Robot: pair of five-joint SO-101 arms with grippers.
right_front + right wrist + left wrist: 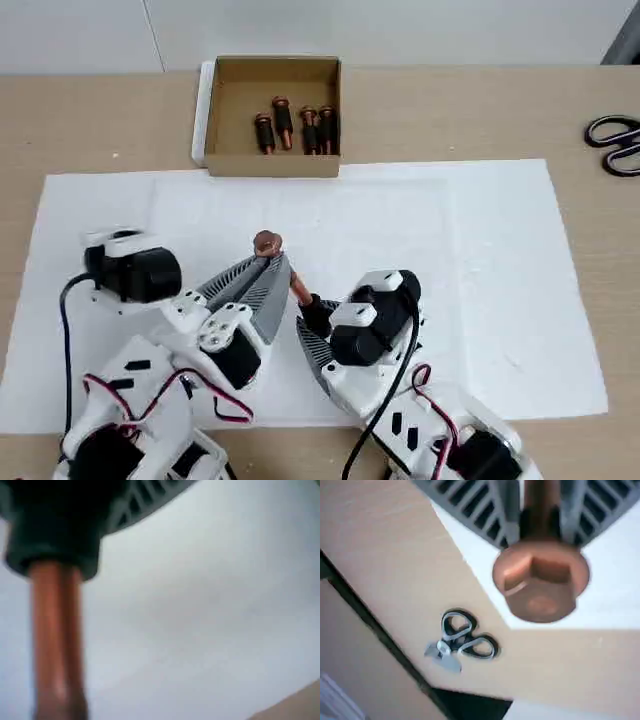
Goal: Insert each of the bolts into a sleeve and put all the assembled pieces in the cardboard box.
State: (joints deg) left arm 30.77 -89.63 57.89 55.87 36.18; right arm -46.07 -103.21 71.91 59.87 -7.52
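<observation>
Reads as the insertion step, mid-way. Got left gripper (268, 258) clamped shut on bolt (540, 580), gripping the shank right behind the hex head, with the head poking out past the fingertips. Got right gripper (314, 318) closed around black sleeve (50, 545), with the copper shank coming out of the sleeve mouth ahead of the jaws and running across to the left tool. So: bolt bridged between both tools, held up off the white sheet (480, 280). Can't read how deep the shank sits inside the sleeve. Counting four assembled pieces (295, 128) already lying in cardboard box (225, 110), well beyond both tools, past the sheet's far edge. Scissors (462, 642) far ahead of the left tool, can ignore. Next, probably: hold both axes in line and close the gap until the sleeve seats near the head. Likely needs the left grip let go or shifted first, being right at the head. Then carry out to the box with one tool and drop beside the other four. Main risk: angular mismatch, binding the shank or levering it out of a grip.
</observation>
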